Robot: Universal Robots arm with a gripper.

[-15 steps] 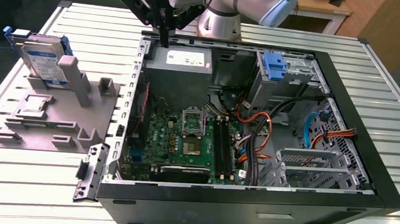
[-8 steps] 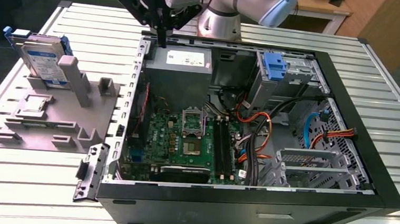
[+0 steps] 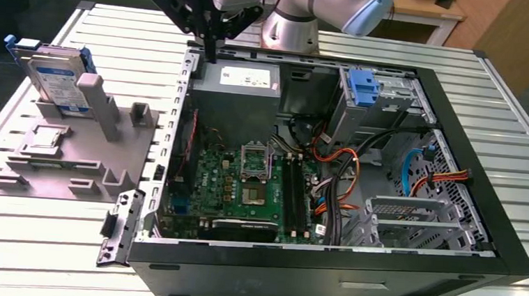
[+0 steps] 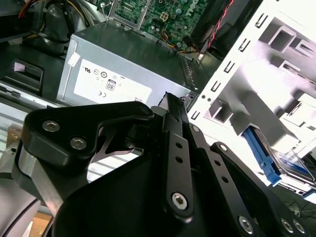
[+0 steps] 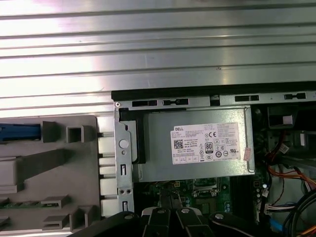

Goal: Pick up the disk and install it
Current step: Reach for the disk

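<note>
we see our end effector (image 3: 212,55) pressed together, empty, near the power supply (image 3: 239,80), well apart from the disk (image 3: 55,79).

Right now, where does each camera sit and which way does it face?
Exterior view: off-arm, high, looking down into the open computer case, disk at the exterior view's left; arm and gripper show.
First wrist view: wrist-mounted, facing down onto the power supply; gripper shows.
Second wrist view: wrist-mounted, looking along the gripper.
Shared: both wrist views show gripper and power supply.
</note>
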